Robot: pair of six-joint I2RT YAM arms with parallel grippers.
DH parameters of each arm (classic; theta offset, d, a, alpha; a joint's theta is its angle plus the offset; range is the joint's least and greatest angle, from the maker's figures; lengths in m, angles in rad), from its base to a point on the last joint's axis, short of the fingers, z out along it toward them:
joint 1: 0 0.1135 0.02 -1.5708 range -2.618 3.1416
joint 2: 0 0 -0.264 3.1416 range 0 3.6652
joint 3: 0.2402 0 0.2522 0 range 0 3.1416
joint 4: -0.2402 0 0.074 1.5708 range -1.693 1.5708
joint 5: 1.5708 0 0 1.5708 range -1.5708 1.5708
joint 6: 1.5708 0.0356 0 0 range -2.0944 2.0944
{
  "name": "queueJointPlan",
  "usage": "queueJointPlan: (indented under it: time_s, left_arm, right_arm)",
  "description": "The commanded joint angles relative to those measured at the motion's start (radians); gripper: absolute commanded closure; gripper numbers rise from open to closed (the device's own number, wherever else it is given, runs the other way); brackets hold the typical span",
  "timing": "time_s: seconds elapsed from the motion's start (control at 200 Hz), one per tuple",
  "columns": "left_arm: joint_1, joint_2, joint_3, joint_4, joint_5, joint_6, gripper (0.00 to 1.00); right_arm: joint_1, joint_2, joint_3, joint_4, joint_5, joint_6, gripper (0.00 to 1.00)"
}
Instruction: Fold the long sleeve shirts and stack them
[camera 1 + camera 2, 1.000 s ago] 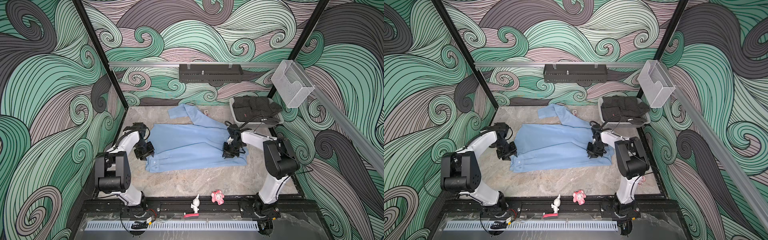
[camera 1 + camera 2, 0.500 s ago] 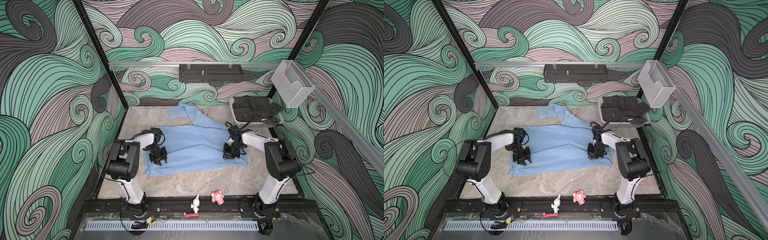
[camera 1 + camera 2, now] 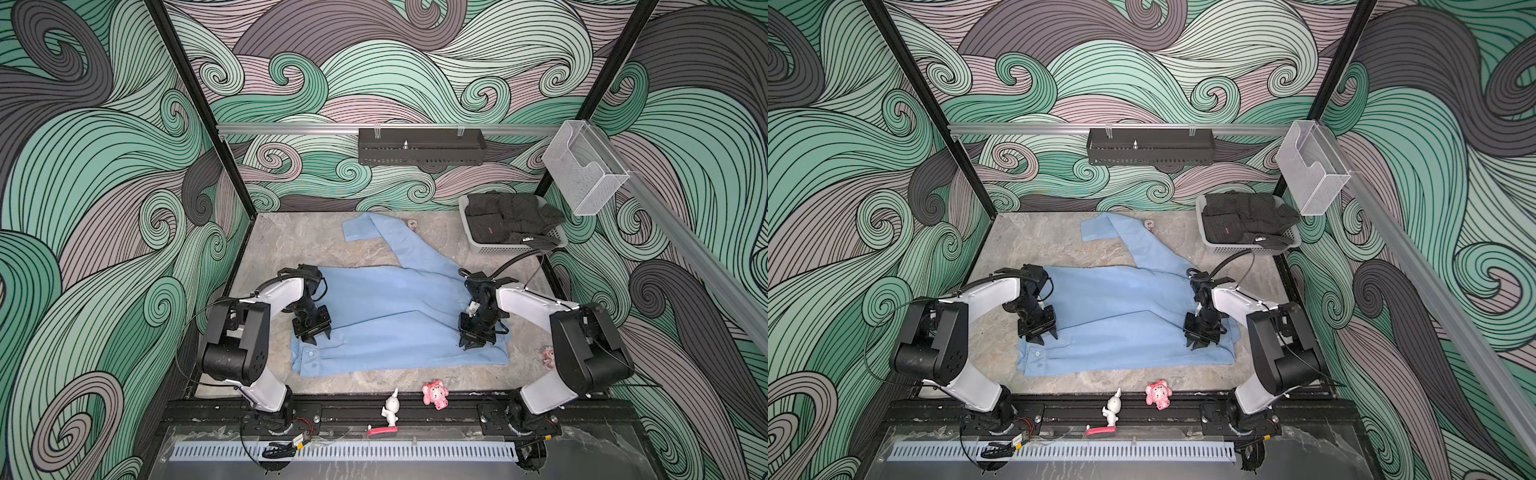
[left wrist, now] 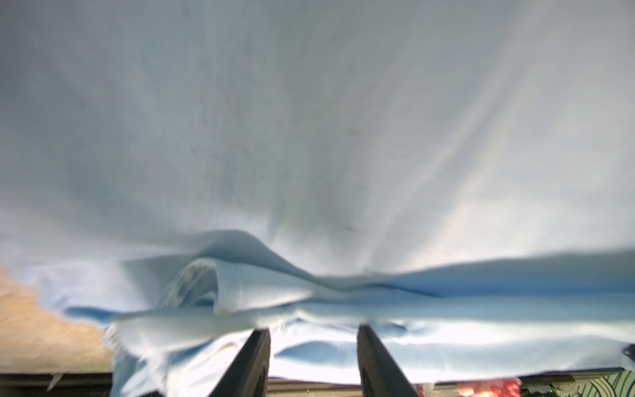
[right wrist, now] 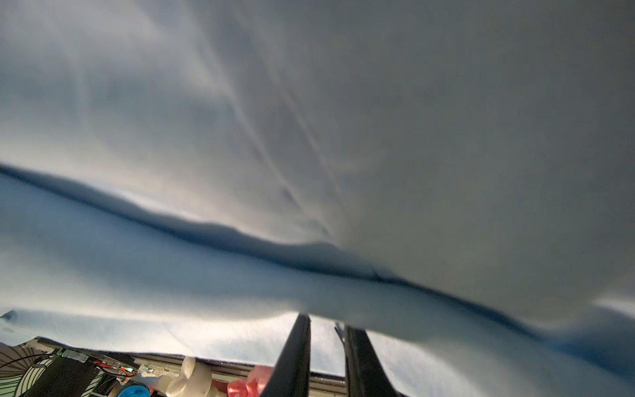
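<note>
The light-blue long sleeve shirt [image 3: 395, 316] [image 3: 1121, 316] lies spread flat mid-table, with one sleeve [image 3: 374, 226] trailing toward the back wall. A buttoned edge [image 3: 309, 357] shows at its front left corner. My left gripper [image 3: 318, 337] [image 3: 1044, 336] stands on the shirt's left edge. In the left wrist view its jaws [image 4: 312, 330] are apart and open, with a raised fold of cloth lying over the tips. My right gripper [image 3: 476, 344] [image 3: 1200, 343] is at the shirt's right end. Its fingers [image 5: 326, 321] are slightly apart on the shirt.
A grey basket [image 3: 490, 249] with dark folded clothes [image 3: 507, 216] stands at the back right. A pink pig toy [image 3: 434, 392] and a white figurine [image 3: 391, 405] sit at the front edge. Another small pink thing [image 3: 548, 357] lies beside the right arm.
My left gripper moved toward the front at the shirt's left edge; its jaws have barely changed. The right gripper has also moved toward the front.
</note>
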Motion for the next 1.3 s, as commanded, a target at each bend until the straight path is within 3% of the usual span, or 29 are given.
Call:
queueJointPlan:
  time_s: [0.0,0.14,0.335,0.5,0.69,0.866,1.096,1.296]
  left_arm:
    - [0.002,-0.07,0.153,-0.08,-0.044,0.037,0.5]
    - [0.038,-0.035,0.367,-0.118,-0.096,0.093,0.47]
    - [0.148,0.152,0.562,-0.055,-0.028,0.16,0.48]
    - [0.174,0.31,0.664,-0.026,0.01,0.163,0.48]
    - [0.184,0.422,0.745,-0.037,0.028,0.167,0.47]
    - [0.197,0.452,0.801,-0.052,0.028,0.181,0.47]
    - [0.219,0.454,0.822,-0.063,0.046,0.189,0.47]
    - [0.231,0.457,0.837,-0.075,0.052,0.2,0.47]
  right_arm:
    - [0.002,-0.077,0.089,-0.076,0.031,-0.006,0.75]
    - [0.002,-0.079,0.298,-0.085,0.123,-0.018,0.64]
    - [0.003,0.08,0.55,0.125,0.265,-0.212,0.62]
    - [-0.007,0.328,0.806,0.186,0.192,-0.431,0.58]
    - [0.011,0.461,0.838,0.353,0.164,-0.689,0.49]
    - [0.011,0.631,1.014,0.251,0.087,-0.877,0.47]
    - [0.011,0.797,1.206,0.199,0.081,-0.951,0.47]
    - [-0.012,0.922,1.39,0.143,0.06,-0.94,0.5]
